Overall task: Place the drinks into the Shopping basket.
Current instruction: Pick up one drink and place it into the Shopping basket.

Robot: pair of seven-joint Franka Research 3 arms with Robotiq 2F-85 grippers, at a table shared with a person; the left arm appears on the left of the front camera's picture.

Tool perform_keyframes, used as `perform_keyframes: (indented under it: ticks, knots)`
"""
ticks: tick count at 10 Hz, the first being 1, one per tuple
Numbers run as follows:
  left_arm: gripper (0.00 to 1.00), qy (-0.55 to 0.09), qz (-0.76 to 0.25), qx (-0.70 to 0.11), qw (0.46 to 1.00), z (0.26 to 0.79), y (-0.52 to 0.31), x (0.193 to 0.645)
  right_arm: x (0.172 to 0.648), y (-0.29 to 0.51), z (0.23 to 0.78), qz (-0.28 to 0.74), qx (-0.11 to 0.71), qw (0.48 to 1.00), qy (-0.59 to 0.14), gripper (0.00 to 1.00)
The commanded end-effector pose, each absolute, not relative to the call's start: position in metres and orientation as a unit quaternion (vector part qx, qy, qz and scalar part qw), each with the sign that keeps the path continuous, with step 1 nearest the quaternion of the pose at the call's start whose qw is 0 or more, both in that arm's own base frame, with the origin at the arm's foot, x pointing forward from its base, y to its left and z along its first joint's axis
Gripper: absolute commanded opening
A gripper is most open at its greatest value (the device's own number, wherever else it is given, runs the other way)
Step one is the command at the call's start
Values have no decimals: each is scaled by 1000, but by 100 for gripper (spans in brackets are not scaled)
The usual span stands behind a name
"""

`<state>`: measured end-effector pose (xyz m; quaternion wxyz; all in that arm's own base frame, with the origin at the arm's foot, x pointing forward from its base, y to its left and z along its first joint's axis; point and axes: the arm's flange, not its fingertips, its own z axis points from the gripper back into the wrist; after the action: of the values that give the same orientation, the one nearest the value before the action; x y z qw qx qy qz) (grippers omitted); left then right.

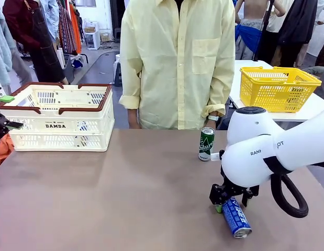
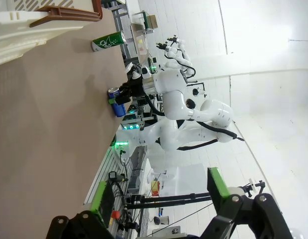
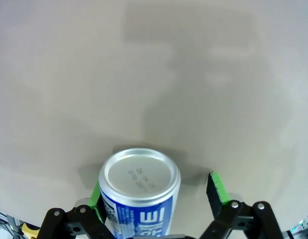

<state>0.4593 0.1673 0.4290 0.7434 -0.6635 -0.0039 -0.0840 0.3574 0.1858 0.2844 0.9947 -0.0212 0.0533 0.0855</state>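
My right claw (image 3: 154,186) is spread around the lying blue can (image 3: 139,174), five o'clock of the upright green can (image 1: 206,144); left claw (image 2: 158,181) spread.

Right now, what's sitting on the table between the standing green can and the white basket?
Nothing. The front view shows bare brown table between the green can and the white basket.

A blue can (image 3: 139,199) with white lettering sits between the fingers of the right gripper (image 3: 156,191), its silver top turned toward the camera. The left green pad (image 3: 96,195) lies against the can's side. The right pad (image 3: 218,187) stands apart from it, with a gap between. Beyond the can lies the bare grey-brown desk (image 3: 154,74), with soft shadows across it.
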Motion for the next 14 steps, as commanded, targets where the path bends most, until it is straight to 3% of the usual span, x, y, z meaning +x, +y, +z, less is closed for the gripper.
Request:
perform_keyframes:
  ticks: [1, 2, 3, 9, 11, 14]
  knots:
    - [100, -7, -86, -667, 740, 431, 167, 457, 305, 164, 283, 73, -30, 995, 57, 74]
    - [100, -7, -86, -667, 740, 431, 167, 457, 305, 163, 282, 73, -25, 995, 61, 15]
    - [100, -7, -86, -667, 740, 431, 167, 457, 304, 163, 283, 73, -19, 995, 64, 0]
    - [100, -7, -86, -667, 740, 431, 167, 457, 305, 163, 295, 80, -6, 993, 83, 0]
    - [100, -7, -86, -667, 740, 431, 167, 457, 314, 160, 327, 64, 0, 996, 69, 0]
    - [100, -7, -86, -667, 740, 431, 167, 457, 330, 139, 418, 11, -6, 1000, 16, 0]
